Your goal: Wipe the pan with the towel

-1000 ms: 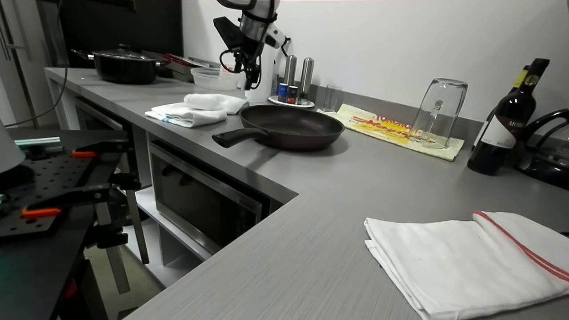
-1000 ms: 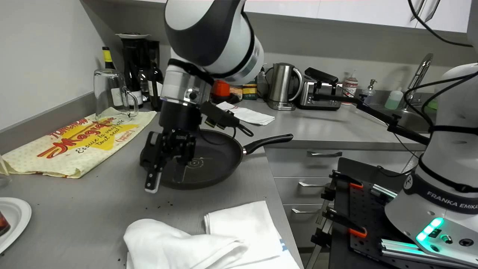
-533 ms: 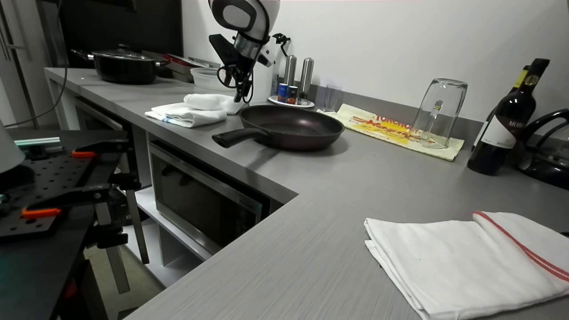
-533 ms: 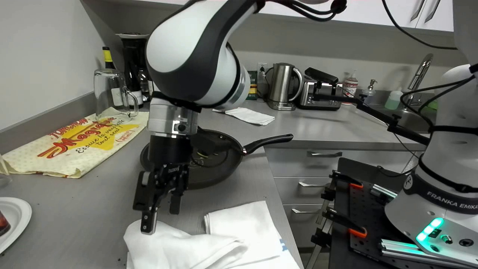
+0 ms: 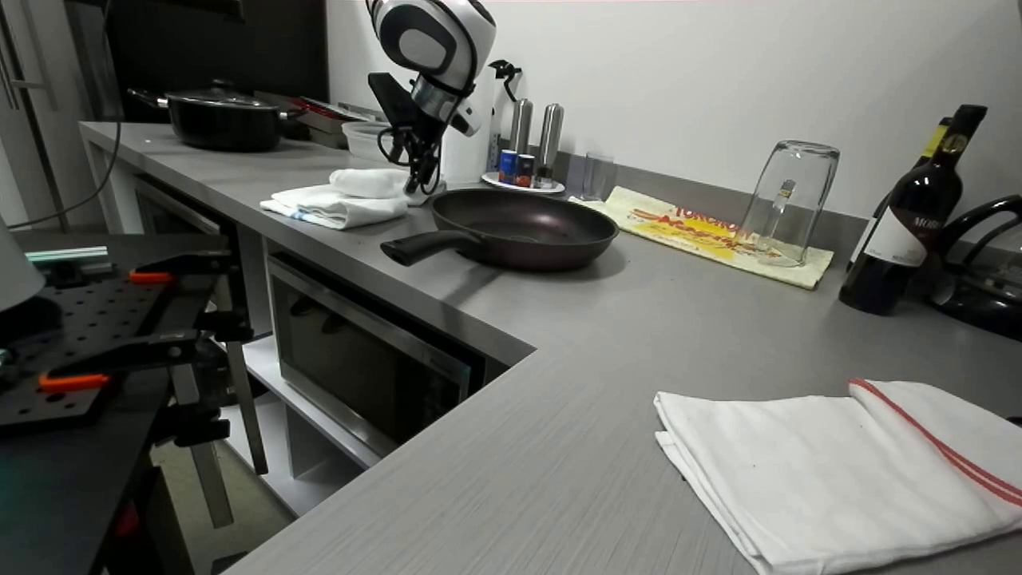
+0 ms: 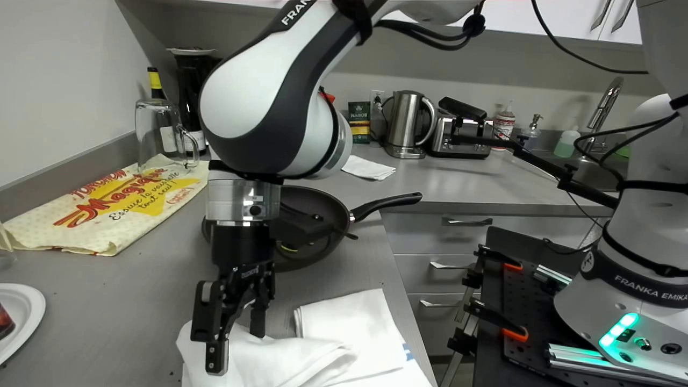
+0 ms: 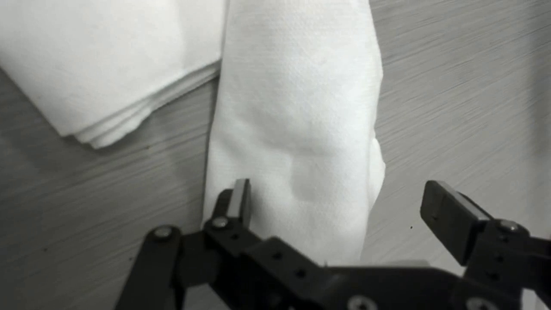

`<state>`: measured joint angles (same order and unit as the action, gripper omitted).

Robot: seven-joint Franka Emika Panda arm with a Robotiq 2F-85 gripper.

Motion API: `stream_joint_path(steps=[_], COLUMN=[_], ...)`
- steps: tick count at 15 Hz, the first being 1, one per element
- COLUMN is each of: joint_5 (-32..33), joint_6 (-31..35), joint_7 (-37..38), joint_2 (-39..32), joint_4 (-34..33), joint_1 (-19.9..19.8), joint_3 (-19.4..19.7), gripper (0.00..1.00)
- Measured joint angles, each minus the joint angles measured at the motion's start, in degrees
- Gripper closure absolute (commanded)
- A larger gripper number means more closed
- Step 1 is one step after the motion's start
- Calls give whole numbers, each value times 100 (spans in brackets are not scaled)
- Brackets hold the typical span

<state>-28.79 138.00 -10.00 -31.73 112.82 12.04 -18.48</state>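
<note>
Room: kitchen
Counter [image 5: 495, 471]: kettle [image 6: 405, 123], toaster [image 6: 443, 135], frying pan [image 5: 523, 222], lidded pot [image 5: 226, 124]
Sink [image 6: 594, 180]: tall tap [image 6: 602, 110]
Cupboards [image 6: 510, 19]: overhead
Drawers [image 6: 419, 277]: below counter

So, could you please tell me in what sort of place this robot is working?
Most likely a kitchen: in an exterior view, a metal kettle and a toaster stand on the counter, with a tap also in view.

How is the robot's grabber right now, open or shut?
Open. In the wrist view, the gripper has its two fingers wide apart, and the white towel shows between them, not squeezed.
</note>
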Motion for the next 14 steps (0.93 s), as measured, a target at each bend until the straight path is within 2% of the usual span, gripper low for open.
stream_joint_path(steps=[1,2,10,12,14], joint_5=[1,4,17,17,18], joint_6=[-23,-34,-106,-150,-250], joint_7=[20,44,226,233,233], joint_2=[-27,-49,-192,-180,-128], joint_4=[-21,-30,-31,-33,-51], joint_1=[6,15,-92,-149,-200], joint_3=[-16,-21,19,19,19], gripper=[25,26,88,100,98])
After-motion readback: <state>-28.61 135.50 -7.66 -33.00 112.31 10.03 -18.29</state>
